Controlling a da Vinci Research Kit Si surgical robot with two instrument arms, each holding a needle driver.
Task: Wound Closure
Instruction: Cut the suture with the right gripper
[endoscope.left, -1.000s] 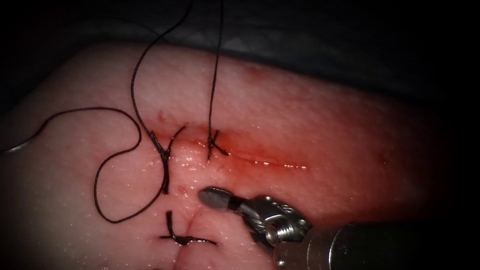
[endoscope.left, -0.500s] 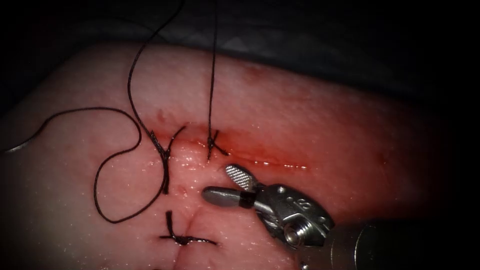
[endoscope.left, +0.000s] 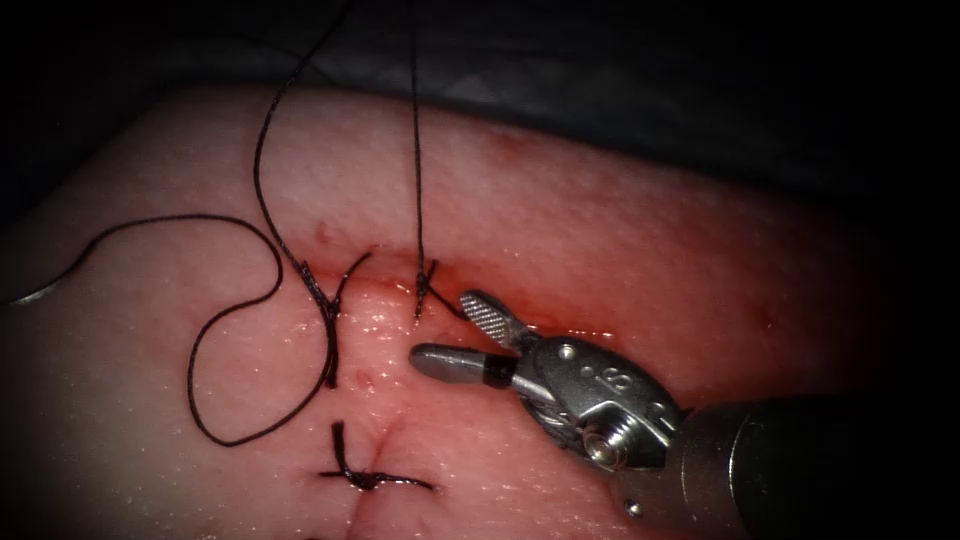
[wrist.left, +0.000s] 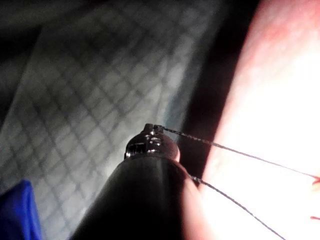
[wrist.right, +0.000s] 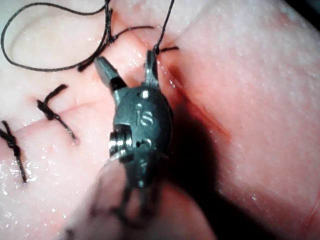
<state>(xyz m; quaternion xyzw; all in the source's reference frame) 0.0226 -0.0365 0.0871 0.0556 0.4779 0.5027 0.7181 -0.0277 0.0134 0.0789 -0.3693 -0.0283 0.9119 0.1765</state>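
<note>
Right arm's silver needle driver tool (endoscope.left: 452, 335) sits over the pale pink pork-belly tissue (endoscope.left: 600, 230), entering from the near right; its jaws stand wide apart and hold nothing. The far jaw tip lies just beside the small dark knotted stitch (endoscope.left: 425, 290) at the left end of the red, wet cut (endoscope.left: 540, 322); the near jaw tip rests near the tissue surface on the near side of the cut. In the right wrist view the same tool (wrist.right: 127, 67) shows both jaws spread, one tip touching or almost touching the knot (wrist.right: 157, 48). Thin black suture thread (endoscope.left: 417, 160) rises taut from that knot toward the far edge; a second strand (endoscope.left: 262, 170) runs from the older crossed stitch (endoscope.left: 328, 300) to the left and curls in a loose loop (endoscope.left: 215, 340) over the tissue on the left. A short cut-end stitch (endoscope.left: 360, 475) lies nearer, closed. Left arm's dark tool tip (wrist.left: 150, 142) appears in the left wrist view with two thread strands (wrist.left: 235, 150) stretching from it to the tissue (wrist.left: 270, 125); it appears to hold the thread, but whether its jaws are parted cannot be told. Curved needle: position cannot be told.
</note>
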